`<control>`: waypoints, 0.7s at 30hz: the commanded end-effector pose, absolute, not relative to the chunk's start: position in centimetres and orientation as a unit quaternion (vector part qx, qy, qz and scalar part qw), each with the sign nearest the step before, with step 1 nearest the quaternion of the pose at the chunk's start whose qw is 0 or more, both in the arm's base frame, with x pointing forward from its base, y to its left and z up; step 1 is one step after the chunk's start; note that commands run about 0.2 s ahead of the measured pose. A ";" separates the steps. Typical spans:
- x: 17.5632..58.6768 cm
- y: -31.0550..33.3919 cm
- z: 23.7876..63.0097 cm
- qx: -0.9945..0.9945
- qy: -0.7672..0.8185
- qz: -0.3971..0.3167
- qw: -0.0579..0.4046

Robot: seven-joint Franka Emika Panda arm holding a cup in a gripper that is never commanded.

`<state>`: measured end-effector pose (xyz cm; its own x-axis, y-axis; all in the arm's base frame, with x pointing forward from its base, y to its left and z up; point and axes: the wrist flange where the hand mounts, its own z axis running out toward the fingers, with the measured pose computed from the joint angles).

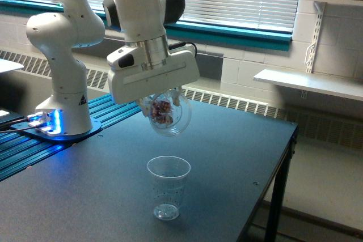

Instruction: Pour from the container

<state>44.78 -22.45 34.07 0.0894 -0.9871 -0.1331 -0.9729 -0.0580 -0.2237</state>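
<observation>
The container (169, 114), a small rounded clear plastic cup holding reddish-brown and pale bits, hangs tilted on its side under my gripper (161, 101), which is shut on it. Its fingers are mostly hidden behind the white hand. The container sits a little above and slightly left of the tapered clear cup (168, 187), which stands upright on the dark table (227, 157) with dark specks on its wall.
The arm's white base (62, 111) stands on a blue ribbed platform (108, 109) at the exterior view's left. The table's edge (272, 185) drops off at the right. A radiator and a wall shelf (309, 83) lie behind.
</observation>
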 end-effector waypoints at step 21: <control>44.8 -22.0 33.8 -0.711 0.680 -0.021 0.177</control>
